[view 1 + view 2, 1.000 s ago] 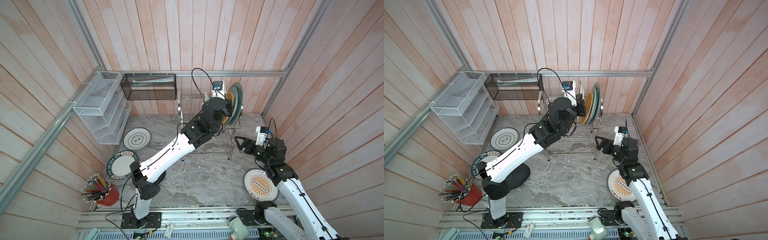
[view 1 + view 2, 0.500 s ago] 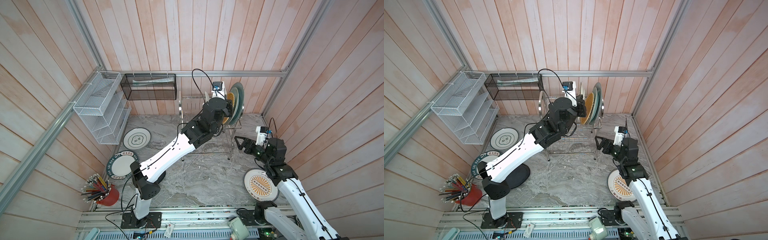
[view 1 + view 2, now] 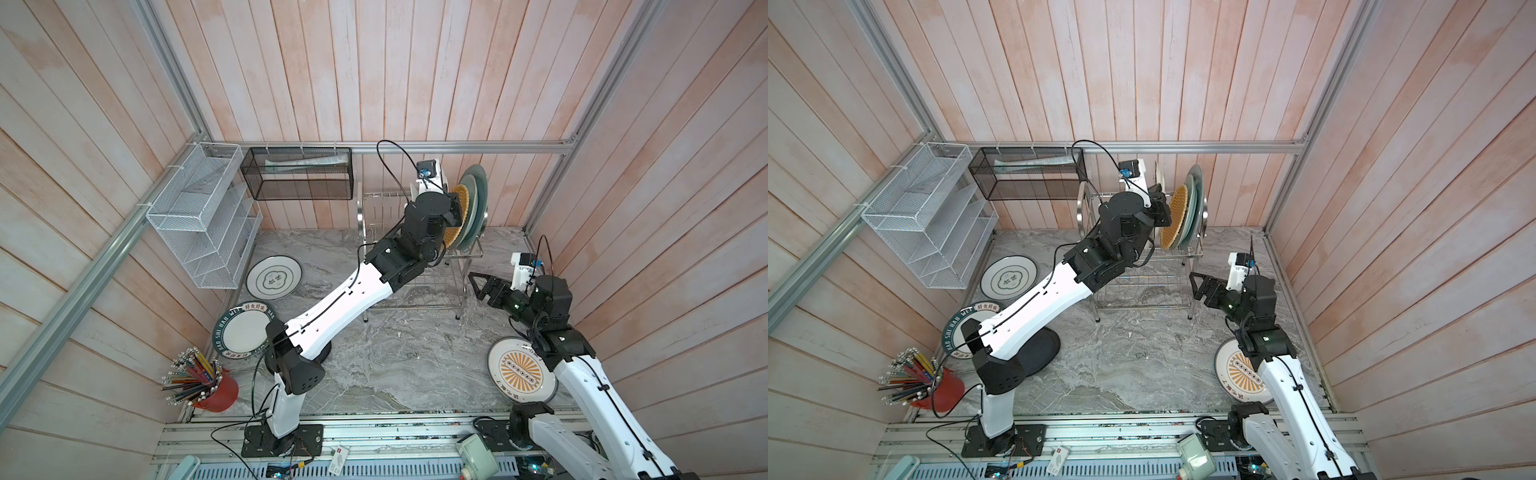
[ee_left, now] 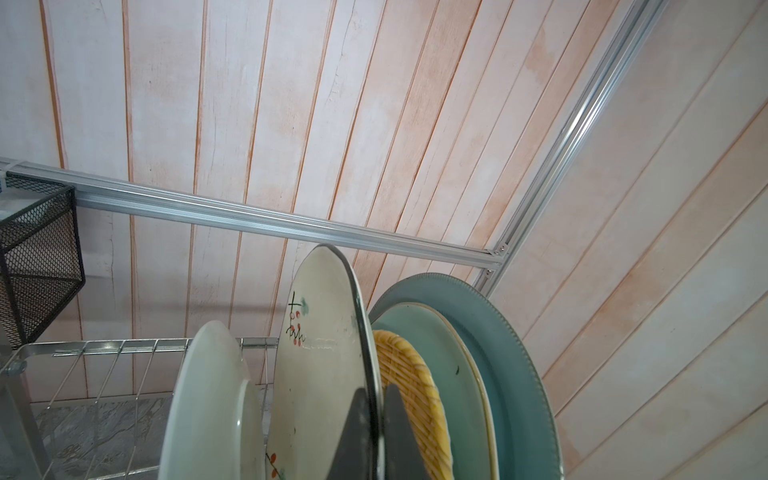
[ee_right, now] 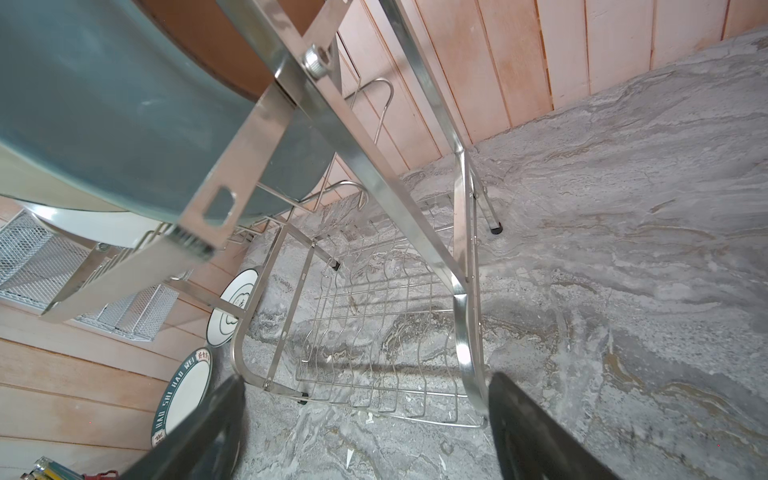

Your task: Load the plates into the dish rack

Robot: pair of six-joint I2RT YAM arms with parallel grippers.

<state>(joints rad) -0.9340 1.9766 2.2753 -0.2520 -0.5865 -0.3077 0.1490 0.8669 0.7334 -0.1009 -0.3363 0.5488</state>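
– stainless dish rack (image 3: 360,216): how full is the upper tier?
– five plates on edge that i can count: grey-blue plate (image 4: 498,353), pale green plate (image 4: 436,353), yellow woven plate (image 4: 409,374), cream floral plate (image 4: 320,353) and plain white plate (image 4: 208,395). the left end effector (image 4: 376,399) is clenched on the cream floral plate's rim, so that one is not let go yet.
– what's left?
– three lie flat on the worktop (image 3: 395,374): green-ringed plate (image 3: 274,277), lettered plate (image 3: 243,332) and orange-sunburst plate (image 3: 517,372). the right end effector (image 3: 477,286) hangs released and empty near the rack's lower tier.
– anything hidden?
– a dark disc (image 3: 1044,349) lies under the left arm (image 3: 1038,295). it may be a black plate, but i cannot tell.
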